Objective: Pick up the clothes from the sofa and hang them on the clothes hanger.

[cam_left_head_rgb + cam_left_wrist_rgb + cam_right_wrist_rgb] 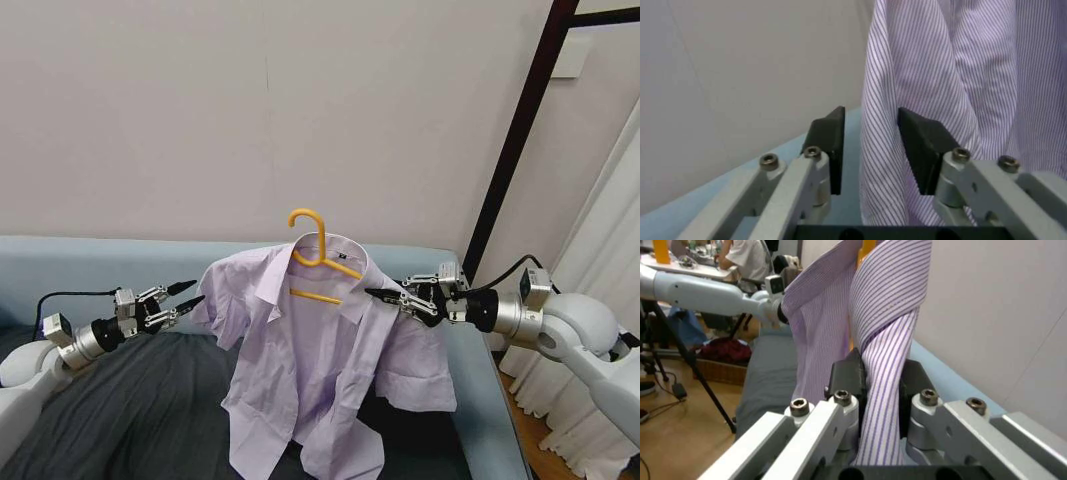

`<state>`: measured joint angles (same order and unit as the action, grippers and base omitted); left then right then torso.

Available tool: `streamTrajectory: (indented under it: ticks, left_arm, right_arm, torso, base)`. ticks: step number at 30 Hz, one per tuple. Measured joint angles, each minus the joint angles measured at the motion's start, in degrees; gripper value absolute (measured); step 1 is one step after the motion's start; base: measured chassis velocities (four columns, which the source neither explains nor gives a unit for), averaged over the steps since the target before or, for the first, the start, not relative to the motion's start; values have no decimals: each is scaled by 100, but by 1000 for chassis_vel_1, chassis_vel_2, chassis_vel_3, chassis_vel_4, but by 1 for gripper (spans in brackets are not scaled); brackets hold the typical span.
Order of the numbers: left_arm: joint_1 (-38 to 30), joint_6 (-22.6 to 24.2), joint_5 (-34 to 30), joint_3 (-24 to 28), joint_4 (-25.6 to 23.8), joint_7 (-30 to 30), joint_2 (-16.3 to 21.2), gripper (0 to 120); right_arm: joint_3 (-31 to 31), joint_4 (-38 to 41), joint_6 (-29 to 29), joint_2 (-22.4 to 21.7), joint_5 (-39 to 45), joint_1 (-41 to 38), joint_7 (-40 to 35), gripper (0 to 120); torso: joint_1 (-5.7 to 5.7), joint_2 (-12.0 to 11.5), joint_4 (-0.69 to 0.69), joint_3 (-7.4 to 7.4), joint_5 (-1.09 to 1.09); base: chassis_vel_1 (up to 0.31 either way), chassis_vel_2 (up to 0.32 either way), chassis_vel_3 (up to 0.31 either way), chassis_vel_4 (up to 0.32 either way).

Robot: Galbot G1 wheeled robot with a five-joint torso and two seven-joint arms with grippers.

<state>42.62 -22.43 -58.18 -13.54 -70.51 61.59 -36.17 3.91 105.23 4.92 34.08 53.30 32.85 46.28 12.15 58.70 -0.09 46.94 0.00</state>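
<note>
Item: lilac striped shirt (300,370), buttoned open, draped on a yellow plastic hanger (322,240) whose hook stands free above the collar and is caught on nothing. The shirt is held up in the air in front of the pale blue sofa (100,252). Its tail hangs down towards the dark seat cushion; contact there cannot be confirmed.

Right gripper (380,296): at the shirt's shoulder on the robot's right. Its fingers (847,375) are closed on a fold of the striped cloth and carry the load.

Left gripper (192,292): at the opposite shoulder edge. Its fingers (830,140) are spread, with a hanging fold of cloth between the pads but not pinched.

Assessment: the step in hand appears to be securing the second shoulder. The left fingers should close only with the fold well down between the pads. Both grippers should then be kept level, so that the hanger does not slide out of the collar and the hook keeps upright for the rail.

A dark upright post (520,130) stands to the robot's right against the wall.

Markings: a small dark label (346,257) sits inside the collar; its text is unreadable. No other writing was found.
</note>
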Motion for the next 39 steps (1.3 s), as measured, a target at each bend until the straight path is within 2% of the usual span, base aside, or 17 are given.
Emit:
streamTrajectory:
  ticks: [1,3,6,8,23,30,39]
  left_arm:
    - [0,0,0,0,0,0,0,30]
    - [8,0,45,41,-53,-8,-53,18]
    - [-6,2,67,57,-64,-19,-88,11]
    - [-80,7,66,65,-59,-37,-115,0]
    - [-543,120,-391,-122,236,245,185,0]
    - [-774,122,-595,-136,307,71,166,0]
    - [-795,131,-520,-54,336,-40,69,0]
  right_arm:
    - [0,0,0,0,0,0,0,8]
    - [-2,15,1,-11,34,-4,16,8]
    - [-2,26,2,-25,45,-5,29,8]
    - [11,31,2,-50,48,6,42,7]
    - [24,-134,18,-65,-66,-55,90,8]
    - [6,-160,37,-98,-50,-107,340,7]
    - [-1,-97,-2,-113,274,-70,782,8]
  torso:
    - [0,0,0,0,0]
    - [0,0,0,0,0]
    - [0,0,0,0,0]
    - [0,0,0,0,0]
    - [0,0,0,0,0]
    - [0,0,0,0,0]
    - [0,0,0,0,0]
  base:
    - [0,0,0,0]
    - [0,0,0,0]
    - [0,0,0,0]
    - [0,0,0,0]
    - [0,0,0,0]
    - [0,0,0,0]
    - [0,0,0,0]
